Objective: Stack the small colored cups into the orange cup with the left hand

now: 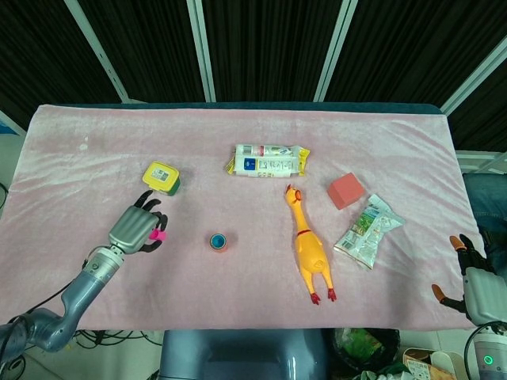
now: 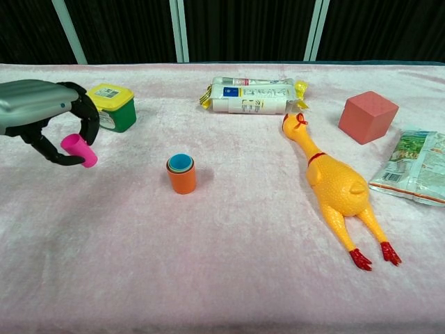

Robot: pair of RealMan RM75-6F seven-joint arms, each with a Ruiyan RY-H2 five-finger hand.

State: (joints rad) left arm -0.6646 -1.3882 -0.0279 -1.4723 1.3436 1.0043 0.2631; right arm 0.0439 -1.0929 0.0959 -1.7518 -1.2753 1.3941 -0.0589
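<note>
1. Lower left of the head view: we see the left hand (image 1: 136, 229) with its fingers curled around a small pink cup (image 1: 160, 235), which pokes out on the hand's right side.
2. Just right of that, near the frame's middle, we note the orange cup (image 1: 219, 242) upright on the pink cloth (image 1: 79, 158), with a blue cup (image 1: 218, 239) nested inside. It is apart from the hand.
3. Lower right corner: the right hand (image 1: 474, 279) sits off the table edge, fingers apart, holding nothing.
4. Also logged in this view: a green tub with yellow lid (image 1: 162, 178) above the left hand, a wrapped packet (image 1: 267, 160) at upper centre, a rubber chicken (image 1: 308, 247), a red block (image 1: 346, 191), and a snack bag (image 1: 367, 230).
5. Chest view, left edge: we see the left hand (image 2: 49, 122) holding the pink cup (image 2: 80, 151) tilted, raised off the cloth.
6. Centre-left: the orange cup (image 2: 182, 177) holds the blue cup (image 2: 180, 162) and at least one more rim; colours are hard to separate.
</note>
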